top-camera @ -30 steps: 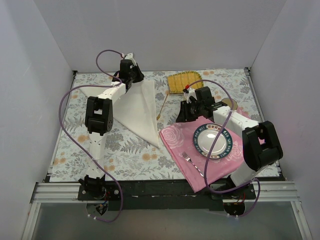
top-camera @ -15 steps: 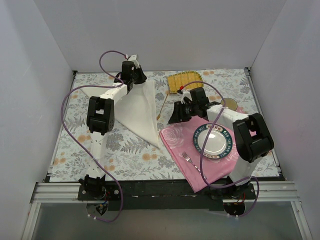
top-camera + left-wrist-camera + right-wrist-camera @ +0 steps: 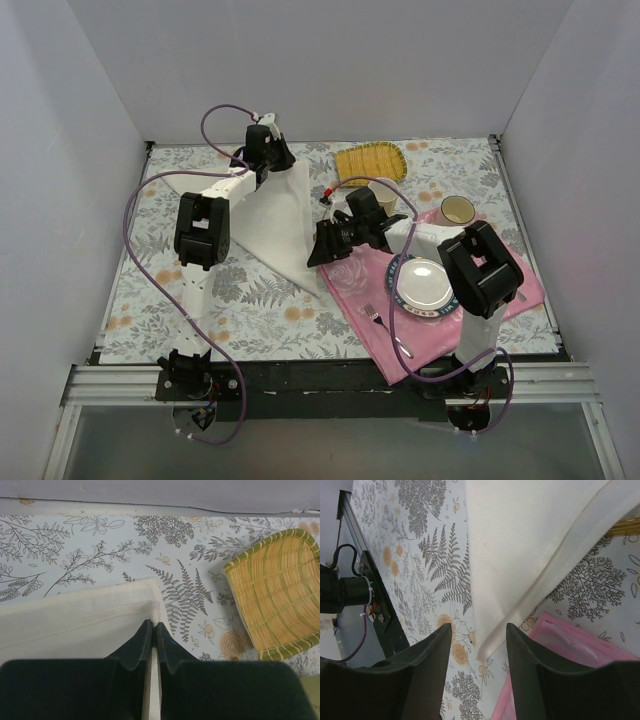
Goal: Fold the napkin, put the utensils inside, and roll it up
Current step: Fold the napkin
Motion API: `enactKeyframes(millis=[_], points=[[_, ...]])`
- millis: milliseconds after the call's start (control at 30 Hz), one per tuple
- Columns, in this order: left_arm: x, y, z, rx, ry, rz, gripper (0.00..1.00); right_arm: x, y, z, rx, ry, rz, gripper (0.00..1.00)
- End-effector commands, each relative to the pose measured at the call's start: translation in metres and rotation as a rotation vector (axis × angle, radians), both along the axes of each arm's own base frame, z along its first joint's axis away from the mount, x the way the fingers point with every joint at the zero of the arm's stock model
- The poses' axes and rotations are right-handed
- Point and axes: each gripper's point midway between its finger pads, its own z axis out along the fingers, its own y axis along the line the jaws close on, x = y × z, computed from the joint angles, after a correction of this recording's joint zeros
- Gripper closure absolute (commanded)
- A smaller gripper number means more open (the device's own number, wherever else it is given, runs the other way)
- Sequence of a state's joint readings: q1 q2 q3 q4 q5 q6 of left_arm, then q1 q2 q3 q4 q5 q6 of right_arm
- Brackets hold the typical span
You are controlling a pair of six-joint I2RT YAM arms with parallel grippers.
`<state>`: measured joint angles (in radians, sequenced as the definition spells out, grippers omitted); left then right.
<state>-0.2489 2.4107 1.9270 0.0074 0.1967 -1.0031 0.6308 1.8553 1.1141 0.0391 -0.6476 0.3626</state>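
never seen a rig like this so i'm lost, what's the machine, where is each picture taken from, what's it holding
Two robot arms sit at a table's near edge. One picture looks down from above; the other two come from cameras on the wrists. The left gripper is shut on a corner of the cream napkin. The right gripper is open over the napkin's near tip, holding nothing. Nearby lie a pink placemat with plate, fork and spoon, and a yellow woven mat.
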Motion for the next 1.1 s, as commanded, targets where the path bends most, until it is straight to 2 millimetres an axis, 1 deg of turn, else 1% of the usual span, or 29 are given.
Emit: enactKeyframes(millis=[0, 133, 333, 433, 567, 600, 700, 800, 867, 933, 1067], points=[[-0.003, -0.011, 0.039, -0.030, -0.059, -0.020, 1.00, -0.012, 0.012, -0.005, 0.032, 0.013, 0.035, 0.46], [-0.002, -0.012, 0.043, -0.035, -0.065, -0.017, 1.00, -0.022, 0.014, -0.013, 0.020, 0.024, 0.046, 0.49], [-0.003, -0.012, 0.042, -0.039, -0.059, -0.015, 1.00, -0.036, 0.013, -0.026, 0.001, 0.045, 0.064, 0.50], [-0.004, -0.012, 0.039, -0.044, -0.050, -0.009, 1.00, -0.040, 0.012, -0.032, -0.007, 0.054, 0.066, 0.51], [-0.003, -0.013, 0.040, -0.056, -0.047, -0.003, 1.00, -0.045, 0.010, -0.039, -0.018, 0.063, 0.069, 0.54], [-0.002, -0.012, 0.038, -0.054, -0.044, 0.001, 1.00, -0.045, 0.009, -0.040, -0.018, 0.065, 0.069, 0.57], [-0.002, -0.011, 0.038, -0.051, -0.045, 0.005, 1.00, -0.049, 0.009, -0.042, -0.018, 0.075, 0.074, 0.61], [-0.001, -0.012, 0.037, -0.058, -0.042, 0.006, 1.00, -0.051, 0.010, -0.041, -0.011, 0.075, 0.076, 0.70], [-0.001, -0.014, 0.036, -0.062, -0.040, 0.003, 1.00, -0.051, 0.011, -0.041, -0.004, 0.080, 0.073, 0.75], [0.000, -0.014, 0.034, -0.073, -0.032, 0.014, 1.00, -0.056, 0.013, -0.042, 0.001, 0.091, 0.083, 0.80], [0.004, -0.015, 0.028, -0.087, -0.018, 0.043, 1.00, -0.060, 0.014, -0.044, 0.016, 0.105, 0.078, 0.86]])
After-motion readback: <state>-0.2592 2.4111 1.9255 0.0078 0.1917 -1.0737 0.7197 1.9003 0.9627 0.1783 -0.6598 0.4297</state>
